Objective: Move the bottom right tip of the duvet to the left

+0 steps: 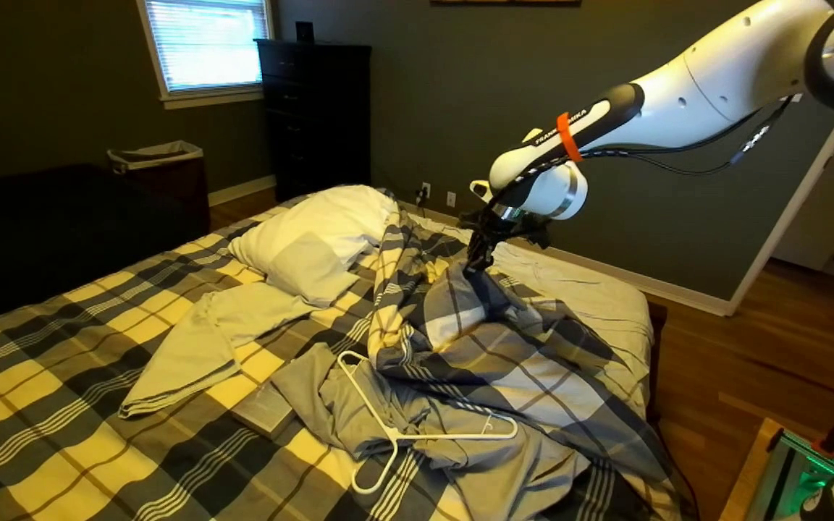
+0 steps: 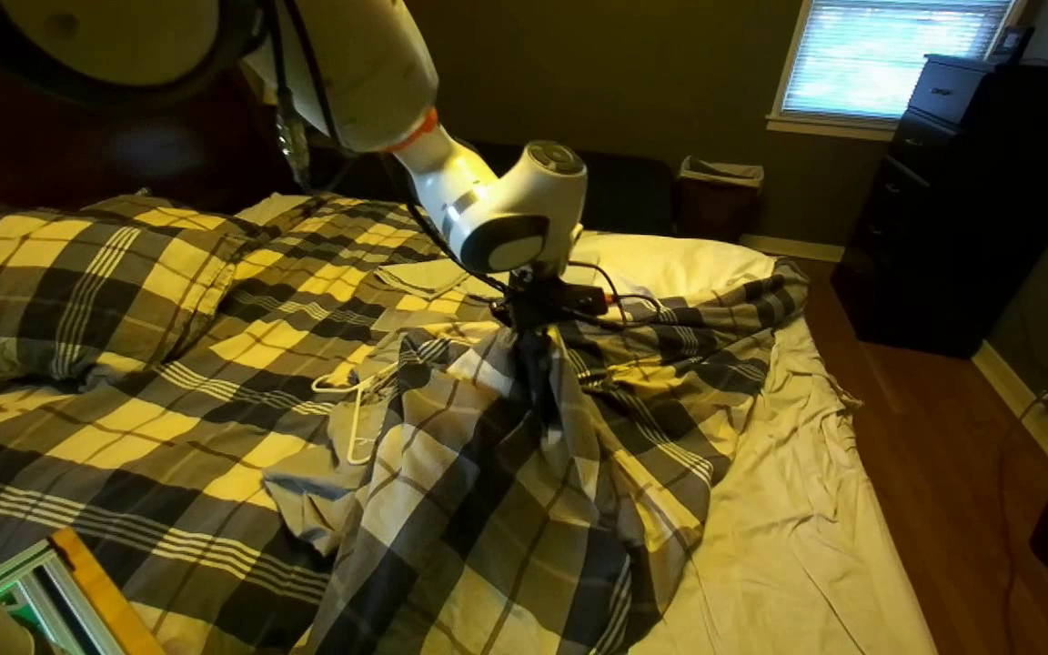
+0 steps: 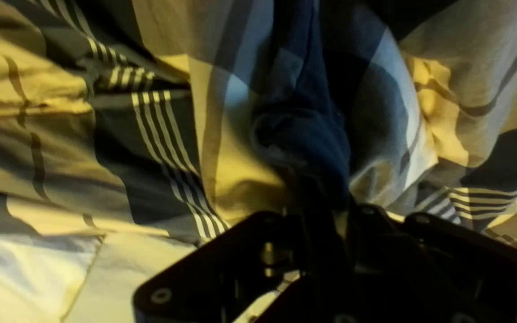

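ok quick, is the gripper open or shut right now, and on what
Gripper: closed, holding a bunched-up fold of the duvet.

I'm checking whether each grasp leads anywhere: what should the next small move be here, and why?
Probably a short carry to the left with the gripper shut: in both exterior views it meets the duvet at a raised peak, so the fabric seems gripped, and the task calls for a leftward move. Exactly which part is held can't be seen.
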Motion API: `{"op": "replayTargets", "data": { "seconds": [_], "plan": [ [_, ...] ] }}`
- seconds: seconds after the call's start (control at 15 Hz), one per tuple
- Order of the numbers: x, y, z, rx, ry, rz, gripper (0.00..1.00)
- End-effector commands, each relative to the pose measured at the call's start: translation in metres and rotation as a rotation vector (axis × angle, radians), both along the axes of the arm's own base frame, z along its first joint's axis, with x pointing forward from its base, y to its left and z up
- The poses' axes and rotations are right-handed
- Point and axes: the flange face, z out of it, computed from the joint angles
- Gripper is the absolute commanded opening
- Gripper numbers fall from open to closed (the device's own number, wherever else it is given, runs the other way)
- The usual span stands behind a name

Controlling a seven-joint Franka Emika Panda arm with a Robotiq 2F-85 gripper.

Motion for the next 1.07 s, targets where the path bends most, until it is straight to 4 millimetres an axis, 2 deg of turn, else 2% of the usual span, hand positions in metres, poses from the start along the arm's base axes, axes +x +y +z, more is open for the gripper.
{"op": "replayTargets", "data": {
  "seconds": [0.0,0.27,0.53,0.6,0.73,0.8,1.0],
  "plan": [
    [-0.048,0.065,0.033,-0.078,-0.099,0.162,0.02],
    [-0.098,0.147,0.055,-0.169,-0.167,0.360,0.02],
    [-0.166,0.223,0.052,-0.221,-0.185,0.567,0.02],
    [-0.129,0.205,0.048,-0.177,-0.163,0.482,0.07],
    [-0.155,0.227,0.047,-0.193,-0.167,0.543,0.07],
    [-0.161,0.230,0.048,-0.197,-0.168,0.553,0.07],
    [-0.162,0.225,0.051,-0.205,-0.173,0.551,0.07]
  ]
}}
